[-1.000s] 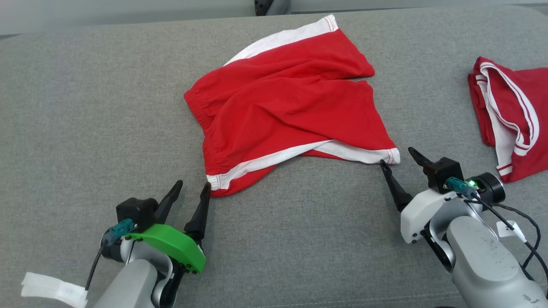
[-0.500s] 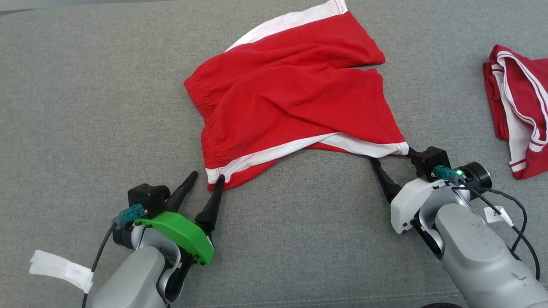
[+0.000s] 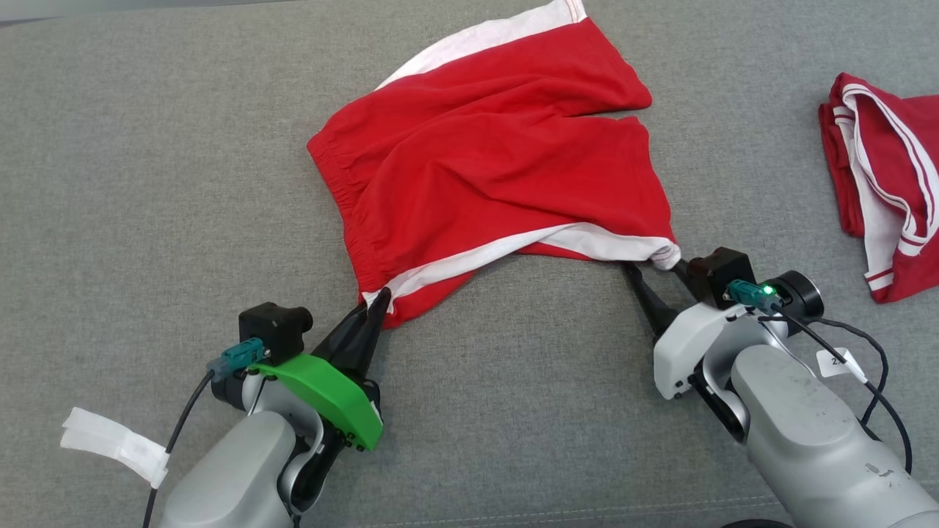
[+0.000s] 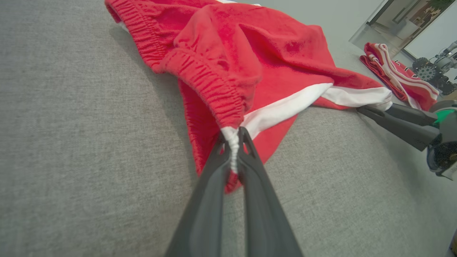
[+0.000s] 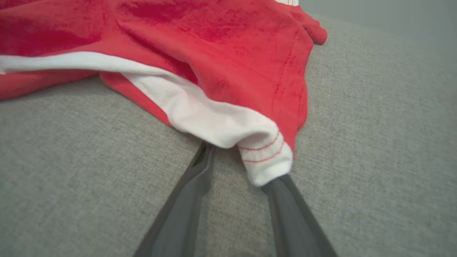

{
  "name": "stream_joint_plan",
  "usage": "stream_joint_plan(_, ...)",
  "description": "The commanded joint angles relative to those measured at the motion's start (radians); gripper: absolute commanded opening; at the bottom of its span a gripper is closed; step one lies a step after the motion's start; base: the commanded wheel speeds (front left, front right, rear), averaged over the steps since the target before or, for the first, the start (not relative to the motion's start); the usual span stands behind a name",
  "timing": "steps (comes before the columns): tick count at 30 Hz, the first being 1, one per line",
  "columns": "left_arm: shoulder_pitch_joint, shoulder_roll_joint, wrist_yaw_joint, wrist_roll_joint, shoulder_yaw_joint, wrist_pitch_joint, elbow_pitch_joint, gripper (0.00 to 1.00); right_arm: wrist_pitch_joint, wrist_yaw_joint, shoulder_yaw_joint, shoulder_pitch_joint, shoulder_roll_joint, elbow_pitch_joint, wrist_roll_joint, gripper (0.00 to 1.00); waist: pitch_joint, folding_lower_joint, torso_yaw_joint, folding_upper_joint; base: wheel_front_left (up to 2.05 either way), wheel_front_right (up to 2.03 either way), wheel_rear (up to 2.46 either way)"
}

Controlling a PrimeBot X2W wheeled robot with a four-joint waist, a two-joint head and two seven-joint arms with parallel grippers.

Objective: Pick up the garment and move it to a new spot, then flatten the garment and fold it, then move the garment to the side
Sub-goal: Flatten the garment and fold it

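Red shorts [image 3: 499, 169] with white side trim lie crumpled on the grey cushion [image 3: 147, 183]. My left gripper [image 3: 374, 299] is shut on the near waistband corner; in the left wrist view the white trim is pinched between the fingertips [image 4: 232, 137]. My right gripper [image 3: 653, 264] is at the near white hem corner, fingers still apart. In the right wrist view the hem [image 5: 264, 157] drapes over one fingertip while the other slips under the cloth, with the gripper [image 5: 242, 164] open. The left wrist view also shows the shorts [image 4: 271, 64] and the right gripper [image 4: 371, 110].
A second red garment with white stripes [image 3: 880, 183] lies bunched at the far right, also in the left wrist view [image 4: 396, 78]. Grey cushion stretches wide to the left and in front of the shorts. A white tag [image 3: 110, 447] hangs from my left arm.
My left gripper reached the waistband corner and shut on it. My right gripper slid forward onto the white hem corner, lifting it slightly. The camera shifted a little.
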Motion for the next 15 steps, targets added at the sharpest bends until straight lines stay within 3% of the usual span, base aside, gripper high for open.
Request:
stream_joint_plan(1,-0.016,0.011,-0.003,-0.015,-0.012,0.000,-0.007,0.00,-0.002,-0.001,0.010,0.003,0.002,-0.003,0.008,0.00,-0.001,0.0000,-0.002,0.0000,0.00,0.00,0.00)
stream_joint_plan(7,-0.014,0.046,-0.003,-0.056,-0.051,0.000,-0.069,0.00,-0.002,-0.001,0.024,0.018,-0.028,-0.055,0.072,0.00,-0.009,0.0000,-0.010,0.0000,0.00,0.00,0.00)
stream_joint_plan(10,0.003,0.083,-0.003,-0.112,-0.067,0.000,-0.161,0.00,-0.002,-0.001,0.038,0.049,-0.069,-0.143,0.162,0.00,0.005,0.0000,-0.007,0.0000,0.00,0.00,0.00)
stream_joint_plan(12,-0.007,0.118,-0.003,-0.177,-0.074,0.006,-0.272,0.00,0.026,-0.001,0.045,0.059,-0.124,-0.250,0.263,0.00,0.035,0.0000,0.000,0.0000,0.00,0.00,0.00)
stream_joint_plan(15,-0.114,0.220,-0.003,-0.223,-0.085,0.078,-0.440,0.00,0.123,-0.001,0.031,0.034,-0.261,-0.447,0.387,0.00,0.106,0.0000,0.018,0.0000,0.00,0.00,0.00)
